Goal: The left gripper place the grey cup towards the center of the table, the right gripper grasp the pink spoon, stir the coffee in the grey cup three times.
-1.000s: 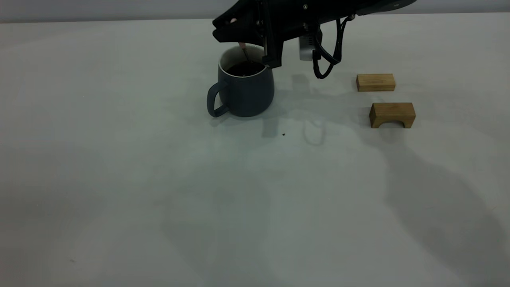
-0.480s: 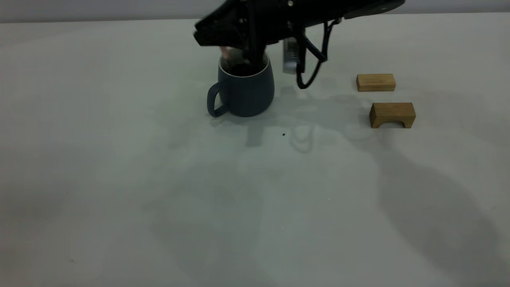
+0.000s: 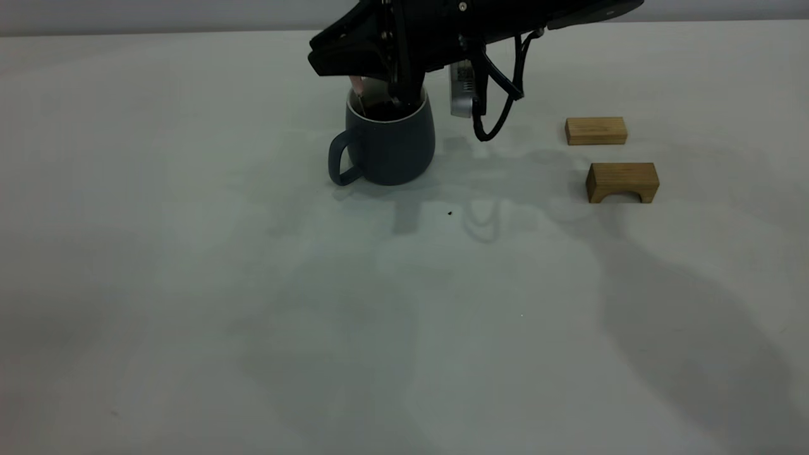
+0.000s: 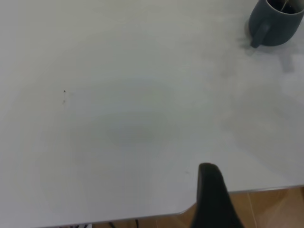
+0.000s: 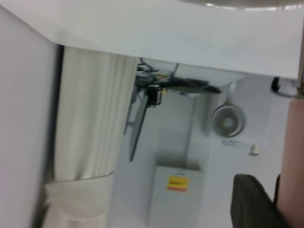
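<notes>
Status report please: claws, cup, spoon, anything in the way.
Right claw over grey cup, holding pink spoon in coffee. Left claw parked off-table. Wooden blocks well aside.

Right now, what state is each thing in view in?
grey cup: upright on the table, handle to the exterior view's left, holding coffee.
pink spoon: held in the right tool, bowl end down inside the cup.
right tool: shut on the spoon, over the cup.
left tool: away from the cup, near the table edge.
flat wooden block: lying flat.
arched wooden block: arch down.
</notes>
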Robot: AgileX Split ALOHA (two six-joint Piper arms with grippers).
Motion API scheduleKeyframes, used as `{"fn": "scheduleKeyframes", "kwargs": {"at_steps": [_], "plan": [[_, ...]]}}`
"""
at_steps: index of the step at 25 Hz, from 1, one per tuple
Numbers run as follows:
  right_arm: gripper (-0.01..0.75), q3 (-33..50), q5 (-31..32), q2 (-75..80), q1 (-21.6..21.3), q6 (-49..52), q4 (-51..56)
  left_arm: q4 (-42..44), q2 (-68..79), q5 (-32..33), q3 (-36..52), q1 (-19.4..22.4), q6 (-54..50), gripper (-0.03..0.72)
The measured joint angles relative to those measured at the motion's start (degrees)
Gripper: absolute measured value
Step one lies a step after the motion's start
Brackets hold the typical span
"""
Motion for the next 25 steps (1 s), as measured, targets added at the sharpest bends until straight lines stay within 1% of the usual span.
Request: {"fn": "scheduleKeyframes", "kwargs": {"at_steps": [3,4,6,8,11,13,16,19,21,25], "plan": [[0.306,0.0,0.0,0.0,0.0,-6.38,-0.57,0.0,0.0,0.0,0.0,0.0,0.0,0.528],[0.368,0.0,0.0,0.0,0.0,-9.05,-0.61,0.0,0.0,0.0,0.0,0.0,0.0,0.528],[0.448,0.0,-0.52,0.0,0.0,-12.36,-0.72,0.0,0.0,0.0,0.0,0.0,0.0,0.528],[0.504,0.0,-1.98,-0.21,0.0,-15.32,-2.4,0.0,0.0,0.0,0.0,0.0,0.0,0.528],[0.533,0.0,-4.49,-1.84,-0.04,-20.42,-9.84,0.0,0.0,0.0,0.0,0.0,0.0,0.528],[0.536,0.0,-4.79,-3.89,-0.04,-25.38,-17.58,0.0,0.0,0.0,0.0,0.0,0.0,0.528],[0.538,0.0,-4.33,-8.15,0.01,-34.57,-31.97,0.0,0.0,0.0,0.0,0.0,0.0,0.528],[0.538,0.0,-1.87,-13.46,0.34,-42.2,-48.24,0.0,0.0,0.0,0.0,0.0,0.0,0.528],[0.538,0.0,-0.37,-16.8,0.41,-45.6,-56.18,0.0,0.0,0.0,0.0,0.0,0.0,0.528],[0.538,0.0,4.92,-24.83,0.41,-46.83,-71.45,0.0,0.0,0.0,0.0,0.0,0.0,0.528]]}}
